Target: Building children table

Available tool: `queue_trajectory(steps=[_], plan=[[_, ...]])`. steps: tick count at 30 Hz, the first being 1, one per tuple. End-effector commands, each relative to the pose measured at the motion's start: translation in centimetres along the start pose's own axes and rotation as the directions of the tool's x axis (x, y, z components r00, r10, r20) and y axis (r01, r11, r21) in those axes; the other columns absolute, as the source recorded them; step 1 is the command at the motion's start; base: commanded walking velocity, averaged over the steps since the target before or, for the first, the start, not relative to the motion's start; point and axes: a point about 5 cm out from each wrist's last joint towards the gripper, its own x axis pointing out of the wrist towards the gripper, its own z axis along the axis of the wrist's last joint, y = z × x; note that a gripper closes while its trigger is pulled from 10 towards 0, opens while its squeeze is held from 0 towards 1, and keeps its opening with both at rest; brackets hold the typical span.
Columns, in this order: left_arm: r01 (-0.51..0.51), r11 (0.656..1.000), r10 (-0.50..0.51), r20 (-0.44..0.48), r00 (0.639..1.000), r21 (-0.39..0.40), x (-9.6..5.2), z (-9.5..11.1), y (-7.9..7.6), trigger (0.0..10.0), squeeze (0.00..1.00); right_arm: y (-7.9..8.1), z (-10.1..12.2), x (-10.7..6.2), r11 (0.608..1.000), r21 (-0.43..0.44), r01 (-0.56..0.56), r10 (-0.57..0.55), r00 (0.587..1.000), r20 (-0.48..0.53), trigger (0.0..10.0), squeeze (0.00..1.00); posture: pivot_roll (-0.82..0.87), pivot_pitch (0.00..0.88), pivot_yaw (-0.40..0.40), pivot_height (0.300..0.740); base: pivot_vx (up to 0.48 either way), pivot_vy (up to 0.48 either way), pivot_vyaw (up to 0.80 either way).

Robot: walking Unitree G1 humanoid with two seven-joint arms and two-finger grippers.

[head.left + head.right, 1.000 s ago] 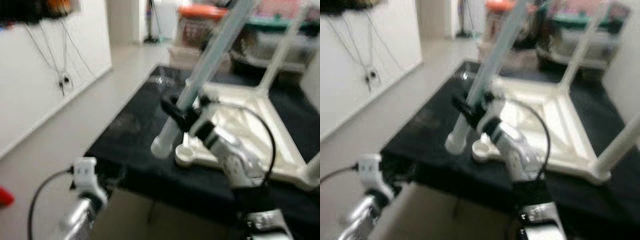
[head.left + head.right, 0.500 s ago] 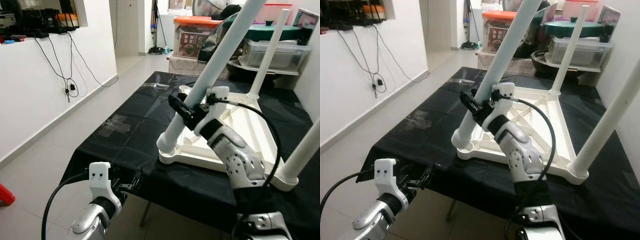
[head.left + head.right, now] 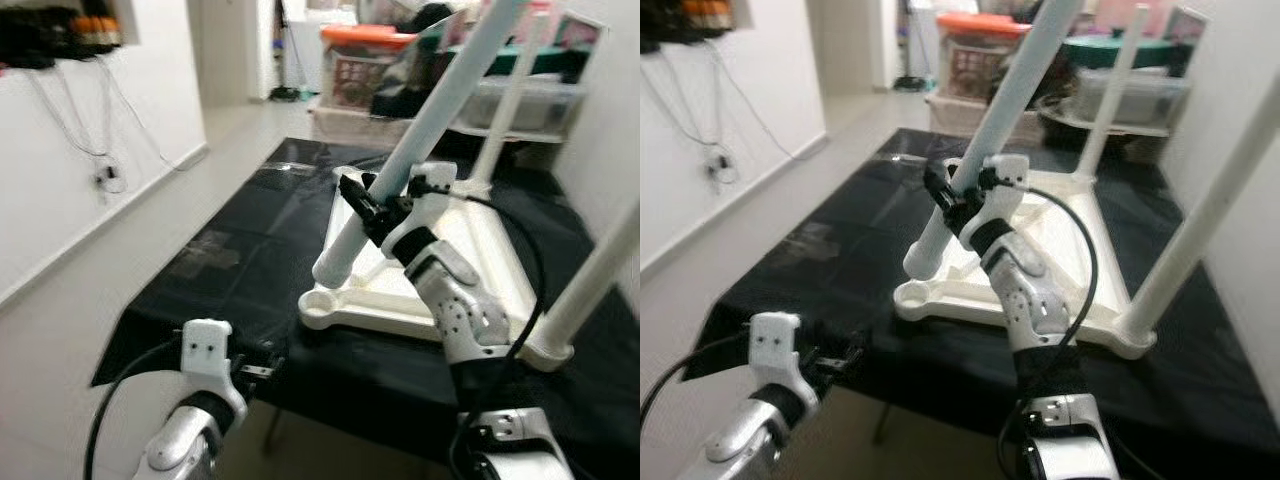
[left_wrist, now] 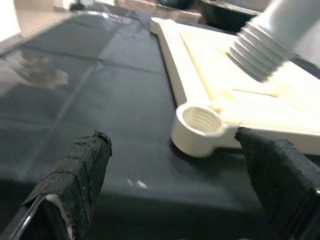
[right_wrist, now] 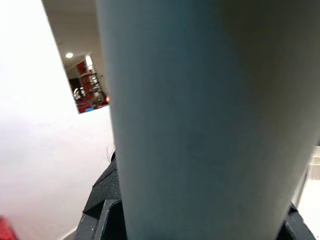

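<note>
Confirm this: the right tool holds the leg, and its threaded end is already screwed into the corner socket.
Not quite. The right tool does hold the leg, but its threaded end hangs above the socket, apart from it, as the left wrist view shows.

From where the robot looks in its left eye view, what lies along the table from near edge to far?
Left gripper → empty socket → loose leg in the right gripper → far upright leg → orange-lidded box.

White tilted leg (image 3: pixel 420 150) above upturned tabletop's (image 3: pixel 480 250) corner socket (image 4: pixel 201 121).
</note>
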Motion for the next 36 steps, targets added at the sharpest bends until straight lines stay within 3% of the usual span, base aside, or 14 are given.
queue_trajectory(steps=[1, 14, 36], plan=[[-0.032, 0.999, 0.032, 0.006, 0.999, 0.019, -0.05, 0.06, 0.68, 10.0, 0.0, 0.19, -0.09, 0.08, 1.0, -0.009, -0.004, 0.004, 1.0, 0.012, 10.0, 0.0, 0.18, 0.001, -0.053, 0.74, 0.296, 0.0, 0.0], [-0.016, 0.999, 0.016, 0.011, 1.0, 0.034, 0.08, 0.17, 0.51, 10.0, 0.0, 0.41, -0.29, 0.12, 1.0, -0.007, -0.014, 0.014, 1.0, 0.013, 10.0, 0.0, 0.18, 0.001, -0.052, 0.74, 0.302, 0.0, 0.0], [-0.013, 1.0, 0.013, -0.005, 1.0, 0.019, 0.15, -0.09, 0.42, 10.0, 0.0, 0.18, 0.01, 0.17, 1.0, -0.012, -0.013, 0.013, 1.0, 0.026, 10.0, 0.0, 0.18, 0.003, -0.051, 0.74, 0.0, 0.0, 0.0]])
